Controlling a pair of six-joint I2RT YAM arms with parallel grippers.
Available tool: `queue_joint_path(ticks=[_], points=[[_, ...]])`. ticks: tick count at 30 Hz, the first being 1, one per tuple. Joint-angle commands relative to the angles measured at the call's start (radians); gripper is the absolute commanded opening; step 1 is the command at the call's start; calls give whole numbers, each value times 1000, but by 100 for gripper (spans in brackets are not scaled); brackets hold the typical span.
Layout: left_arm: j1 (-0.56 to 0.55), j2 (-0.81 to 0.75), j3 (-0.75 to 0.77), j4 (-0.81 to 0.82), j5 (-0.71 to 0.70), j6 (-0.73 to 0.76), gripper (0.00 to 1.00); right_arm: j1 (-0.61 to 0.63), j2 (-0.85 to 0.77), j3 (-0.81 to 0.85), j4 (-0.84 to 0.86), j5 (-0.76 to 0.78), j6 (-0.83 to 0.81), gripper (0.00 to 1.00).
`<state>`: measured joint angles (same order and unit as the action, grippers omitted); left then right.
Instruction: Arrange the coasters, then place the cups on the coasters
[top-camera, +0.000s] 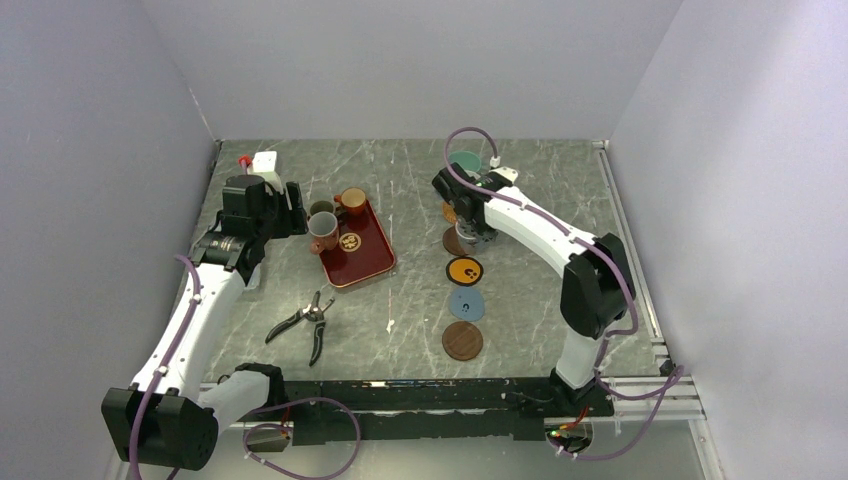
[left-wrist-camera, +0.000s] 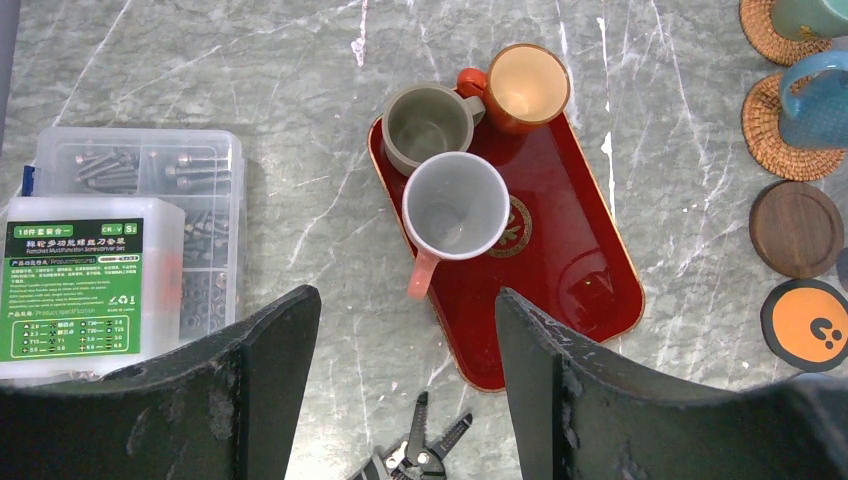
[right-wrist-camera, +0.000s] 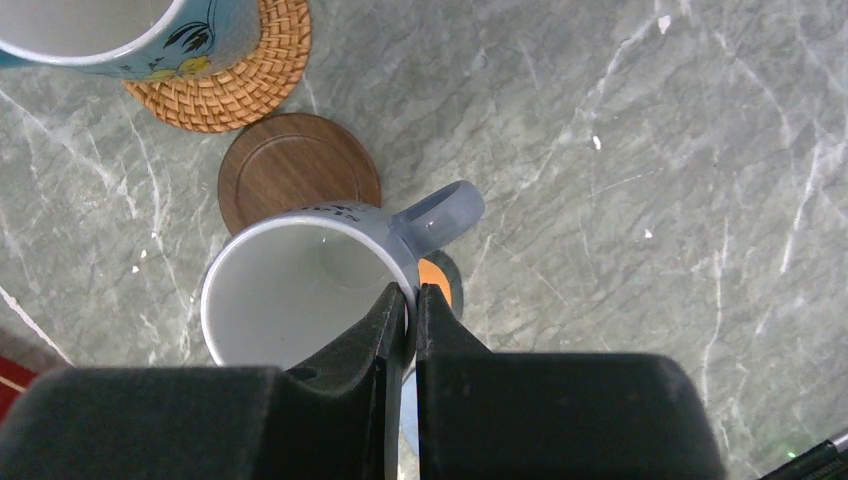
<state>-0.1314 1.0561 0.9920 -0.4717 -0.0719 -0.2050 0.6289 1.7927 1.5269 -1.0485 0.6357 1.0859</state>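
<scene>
My right gripper (right-wrist-camera: 410, 296) is shut on the rim of the grey-white cup (right-wrist-camera: 296, 290), one finger inside and one outside. The cup hangs partly over a dark brown coaster (right-wrist-camera: 290, 170). Beyond it a blue cup (right-wrist-camera: 100, 35) stands on a woven orange coaster (right-wrist-camera: 245, 85). A black coaster with an orange face (top-camera: 464, 270), a blue coaster (top-camera: 466, 304) and a second dark brown coaster (top-camera: 462, 340) lie in a line toward me. My left gripper (left-wrist-camera: 408, 310) hangs open above the table beside the red tray (left-wrist-camera: 575, 280), which carries the olive cup (left-wrist-camera: 428, 125), orange-brown cup (left-wrist-camera: 525, 85) and pink-handled white cup (left-wrist-camera: 456, 205).
Pliers (top-camera: 305, 322) lie on the table in front of the tray. A clear box of screws with a green label (left-wrist-camera: 120, 270) stands left of the tray. A teal cup (top-camera: 466, 160) stands at the far end of the coaster line. Grey walls close in the table.
</scene>
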Motion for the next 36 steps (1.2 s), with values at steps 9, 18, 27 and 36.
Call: queue_joint_path(ticks=[9,18,27,36], points=[[-1,-13,7,28,13,-4,71,-24,19,10,165,11,58,0],[-1,-11,7,30,15,-4,71,-31,43,2,183,-2,67,0],[-1,-9,7,29,17,-4,71,-33,57,-17,201,-7,67,0],[-1,-9,7,30,17,-5,71,-35,61,-40,233,-13,50,0]])
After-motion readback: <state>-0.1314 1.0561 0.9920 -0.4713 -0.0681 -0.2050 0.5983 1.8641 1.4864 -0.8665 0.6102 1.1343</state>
